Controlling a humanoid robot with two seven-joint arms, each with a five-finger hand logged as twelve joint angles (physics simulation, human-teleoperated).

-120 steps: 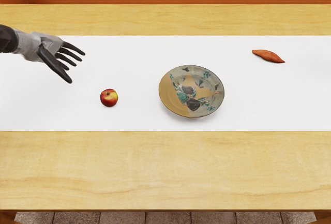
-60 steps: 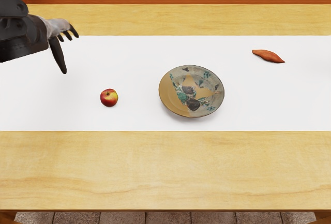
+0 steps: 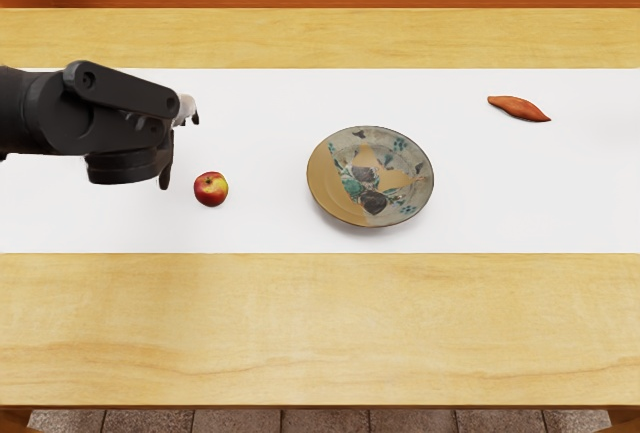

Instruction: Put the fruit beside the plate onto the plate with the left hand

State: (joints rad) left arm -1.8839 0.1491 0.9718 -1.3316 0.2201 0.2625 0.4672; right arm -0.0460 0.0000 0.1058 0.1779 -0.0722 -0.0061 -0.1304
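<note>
From the head view, the left hand (image 3: 178, 113) sits just left of the apple (image 3: 211, 189) and a little behind it, not touching it. The bulky dark forearm hides most of the hand, so I cannot tell whether it is open or closed. The apple rests on the white cloth (image 3: 300, 93), left of the plate (image 3: 313, 175) with a clear gap between them. A sweet potato (image 3: 518, 108) lies well apart, far right.

This looks like the reach, with nothing grasped yet. I'd bring the hand squarely over the apple and lower it straight. A sideways nudge could set it rolling. Then take it round its middle and lift it clear of the plate's rim.
</note>
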